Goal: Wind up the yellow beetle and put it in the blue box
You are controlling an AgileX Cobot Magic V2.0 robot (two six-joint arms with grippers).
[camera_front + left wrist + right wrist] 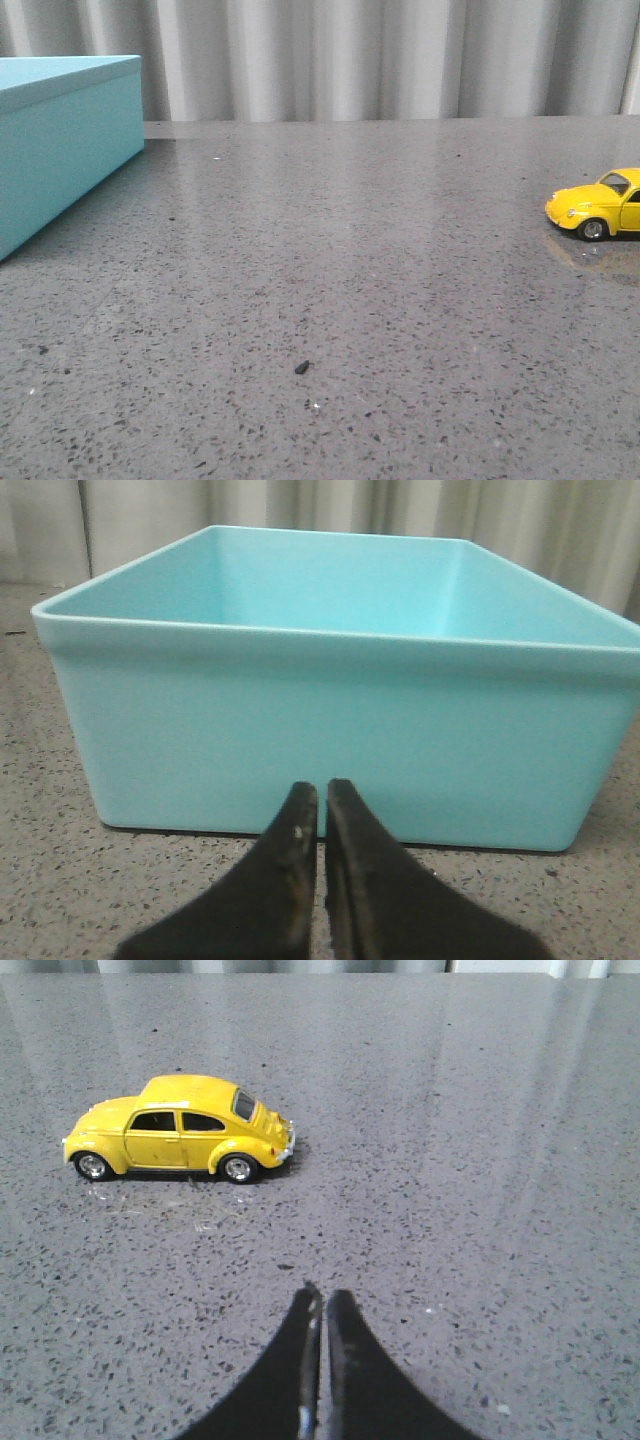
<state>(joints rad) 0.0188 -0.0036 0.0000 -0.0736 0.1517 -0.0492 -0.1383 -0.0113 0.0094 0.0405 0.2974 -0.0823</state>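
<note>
The yellow beetle (600, 206) stands on its wheels at the right edge of the front view, partly cut off. In the right wrist view the whole beetle (180, 1140) shows side-on, apart from my right gripper (322, 1295), which is shut and empty. The blue box (60, 140) stands at the far left of the front view. In the left wrist view the blue box (330, 720) is open-topped and looks empty, and my left gripper (320, 790) is shut and empty just before its near wall. Neither gripper shows in the front view.
A grey speckled table (330, 280) carries everything. A small dark crumb (302, 367) lies near the table's front middle. A pale pleated curtain (380, 60) hangs behind the table's far edge.
</note>
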